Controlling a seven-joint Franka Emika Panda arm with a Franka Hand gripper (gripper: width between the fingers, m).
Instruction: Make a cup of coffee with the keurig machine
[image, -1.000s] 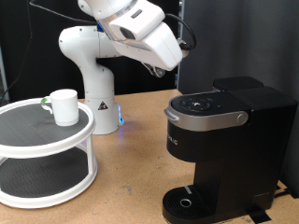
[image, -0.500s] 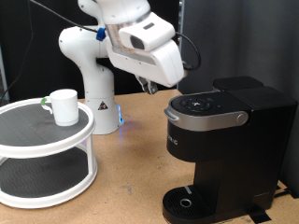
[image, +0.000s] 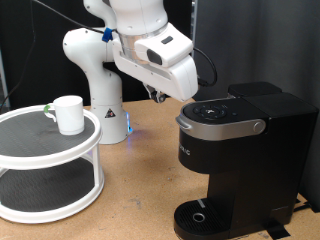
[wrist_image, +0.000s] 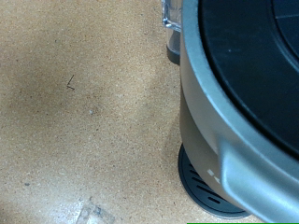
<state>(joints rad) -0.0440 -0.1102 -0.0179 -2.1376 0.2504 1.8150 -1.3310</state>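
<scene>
The keurig machine (image: 240, 160) is a boxy black coffee maker with a grey-silver lid rim, standing at the exterior view's right. Its round drip tray (image: 203, 216) has nothing on it. The white cup (image: 68, 113) stands upright on the top tier of a white round stand (image: 40, 150) at the exterior view's left. My gripper (image: 156, 98) hangs just left of the machine's lid, at about lid height, fingers shut with nothing between them. The wrist view shows the lid's silver rim (wrist_image: 210, 112) and the drip tray (wrist_image: 207, 185) below it.
The robot's white base (image: 100, 90) stands at the back between the stand and the machine. Bare brown tabletop (image: 140, 190) lies between the stand and the machine. A dark curtain closes off the back.
The arm has come down and drifted slightly left, away from the machine. The gripper now sits lower, off the lid's left side. The cup and machine have not moved.
</scene>
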